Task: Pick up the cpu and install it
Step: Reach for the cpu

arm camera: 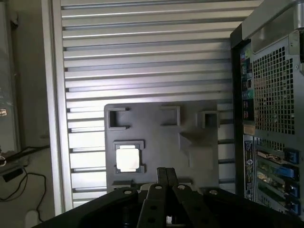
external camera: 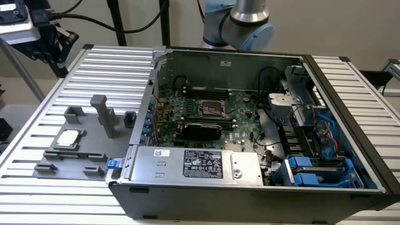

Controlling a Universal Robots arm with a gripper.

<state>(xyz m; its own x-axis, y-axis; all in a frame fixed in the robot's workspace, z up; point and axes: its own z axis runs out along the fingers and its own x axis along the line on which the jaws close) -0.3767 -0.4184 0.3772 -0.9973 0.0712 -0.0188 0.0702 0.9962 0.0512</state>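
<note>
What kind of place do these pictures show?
Probably a robotics test bench, not an ordinary repair shop: a robot arm stands behind an open computer case on a ribbed metal table, and the cpu lies in a grey fixture plate beside it.

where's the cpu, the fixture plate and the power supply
cpu point(external camera: 69, 137): exterior view, middle of its pale top
fixture plate point(external camera: 100, 147): exterior view, bare flat part
power supply point(external camera: 203, 164): exterior view, its label
</note>
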